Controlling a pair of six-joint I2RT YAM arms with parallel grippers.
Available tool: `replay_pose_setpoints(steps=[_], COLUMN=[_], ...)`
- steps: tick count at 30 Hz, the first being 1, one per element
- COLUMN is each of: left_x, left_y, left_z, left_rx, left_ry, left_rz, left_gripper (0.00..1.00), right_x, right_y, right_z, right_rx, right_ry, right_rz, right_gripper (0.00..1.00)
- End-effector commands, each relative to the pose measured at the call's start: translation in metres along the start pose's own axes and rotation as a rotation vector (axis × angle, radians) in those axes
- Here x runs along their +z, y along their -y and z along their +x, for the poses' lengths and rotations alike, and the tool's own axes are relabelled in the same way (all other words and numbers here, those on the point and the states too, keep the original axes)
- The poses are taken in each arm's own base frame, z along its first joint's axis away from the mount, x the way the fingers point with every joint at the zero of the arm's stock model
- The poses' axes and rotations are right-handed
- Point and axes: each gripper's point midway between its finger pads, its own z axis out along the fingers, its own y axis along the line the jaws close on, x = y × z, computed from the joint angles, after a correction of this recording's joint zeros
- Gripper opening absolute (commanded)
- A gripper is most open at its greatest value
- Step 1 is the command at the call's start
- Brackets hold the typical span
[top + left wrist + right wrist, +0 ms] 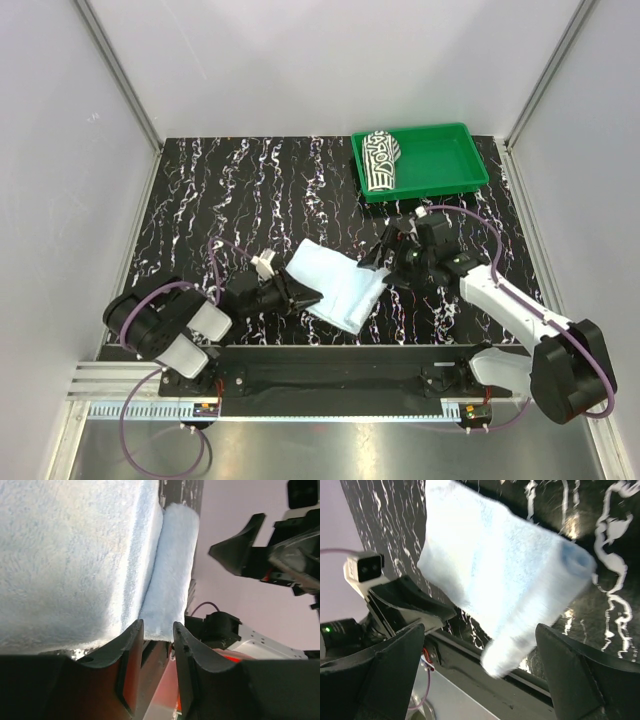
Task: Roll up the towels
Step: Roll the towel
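Note:
The pale blue towel (338, 283) lies mid-table, and one edge (555, 585) of it is rolled into a tube. My left gripper (316, 297) reaches in from the left. Its narrow jaws hover slightly open over the towel's left part, short of that rolled edge (172, 565), holding nothing. My right gripper (381, 258) is wide open just above the towel's right side. Its fingers (395, 665) straddle the roll without touching it. A rolled towel with dark-and-white stripes (381, 160) lies in the green tray.
The green tray (445, 165) sits at the back right of the black marbled mat (220, 200). White walls close in both sides and the back. A metal rail (330, 375) runs along the near edge between the two arm bases.

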Motion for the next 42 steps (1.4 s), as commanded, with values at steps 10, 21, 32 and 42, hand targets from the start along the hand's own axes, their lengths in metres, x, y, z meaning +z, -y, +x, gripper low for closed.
replay_pose_setpoints(steps=[10, 21, 32, 42], left_x=[-0.038, 0.006, 0.061, 0.076], left_y=[0.075, 0.060, 0.084, 0.045], left_z=[-0.052, 0.032, 0.122, 0.144], left_rx=[0.568, 1.106, 1.475, 1.483], left_ry=[0.197, 0.023, -0.017, -0.111], left_rz=[-0.244, -0.587, -0.650, -0.671], left_gripper=[0.51, 0.57, 0.61, 0.61], right_x=[0.026, -0.032, -0.082, -0.083], right_y=[0.010, 0.047, 0.060, 0.066], right_z=[0.002, -0.054, -0.086, -0.080], right_rx=[-0.024, -0.008, 0.016, 0.034], right_ry=[0.083, 0.322, 0.430, 0.416], right_rz=[0.018, 0.423, 0.543, 0.536], right_gripper=[1.00, 1.00, 1.00, 1.00])
